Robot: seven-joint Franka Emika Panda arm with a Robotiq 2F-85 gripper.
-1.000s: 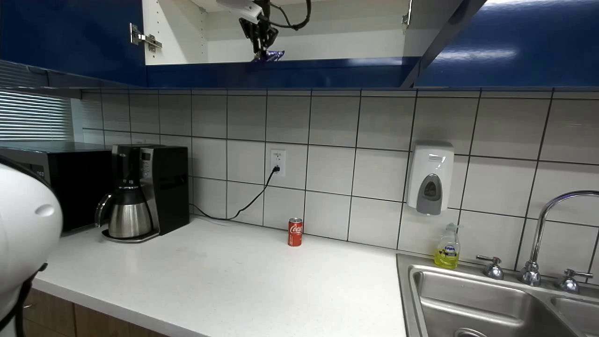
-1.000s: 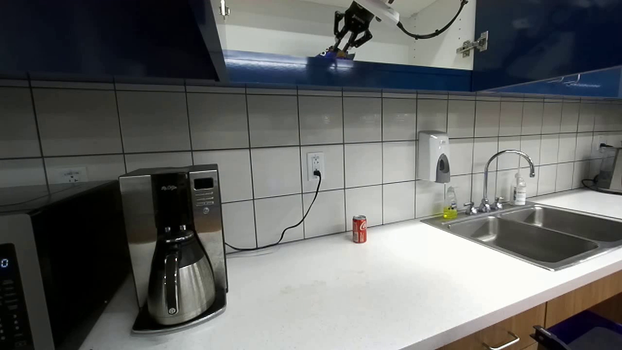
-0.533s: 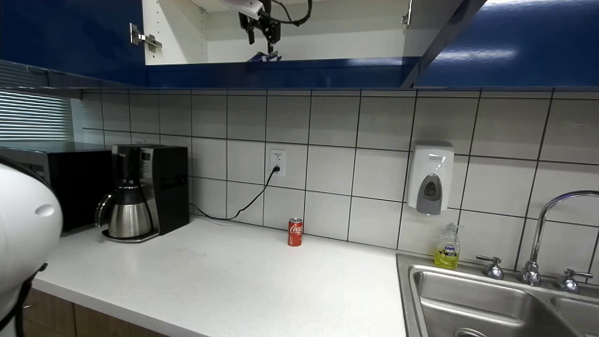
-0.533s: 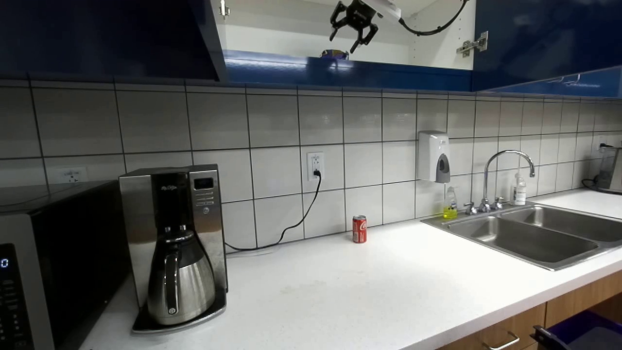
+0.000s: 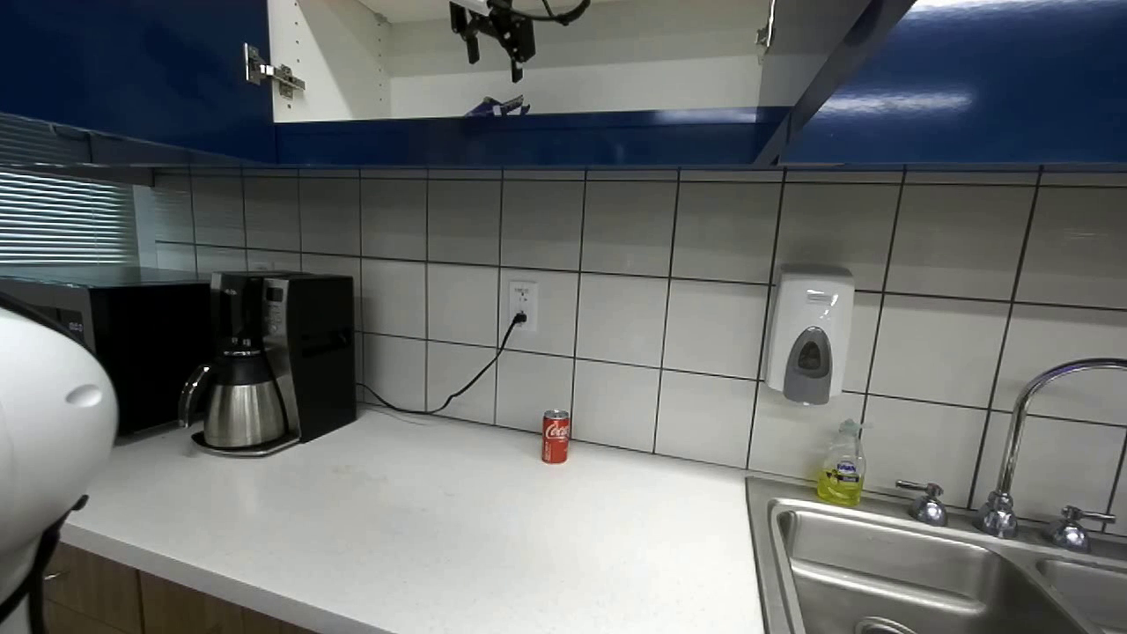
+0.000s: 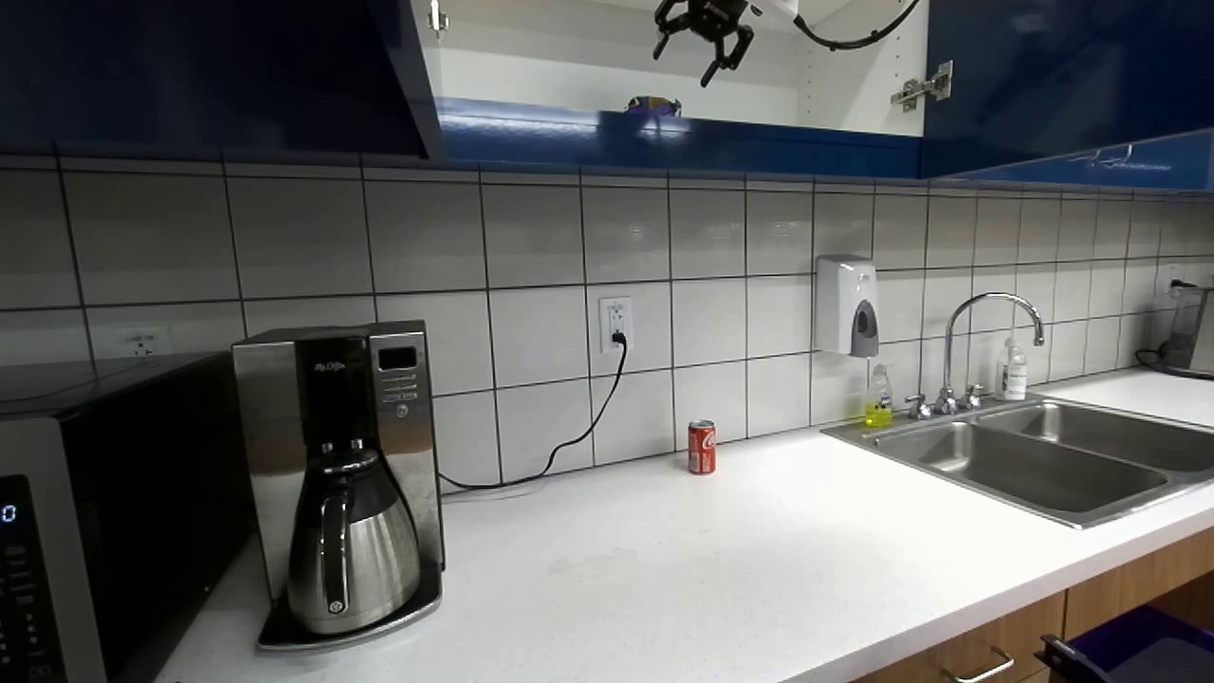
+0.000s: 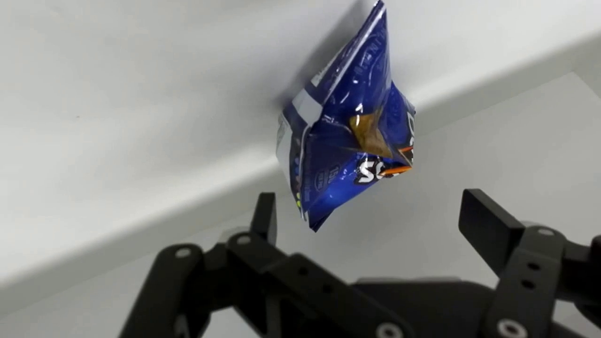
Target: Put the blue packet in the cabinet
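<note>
The blue packet [image 7: 347,131], shiny and crinkled with white and orange print, rests on the white floor of the cabinet. Both exterior views show only the top of the packet [image 5: 497,106] [image 6: 652,106] above the blue front edge of the cabinet [image 5: 572,139] [image 6: 683,144]. Inside the cabinet, above the packet and apart from it, my gripper [image 5: 495,67] [image 6: 683,66] has its jaws spread wide. In the wrist view nothing sits between the gripper's [image 7: 368,206] fingertips; the packet lies beyond them.
Cabinet doors [image 5: 132,79] [image 6: 1072,85] stand open at the sides. Below, the counter [image 5: 440,528] holds a red can [image 5: 555,437], a coffee maker [image 5: 308,352] and a microwave [image 6: 114,512]. A sink [image 6: 1024,465] and a soap dispenser [image 6: 846,305] are farther along.
One second ago the gripper was down at the packet, its fingers on it. They have since spread apart, and the gripper has risen clear while the packet stays on the cabinet floor.
</note>
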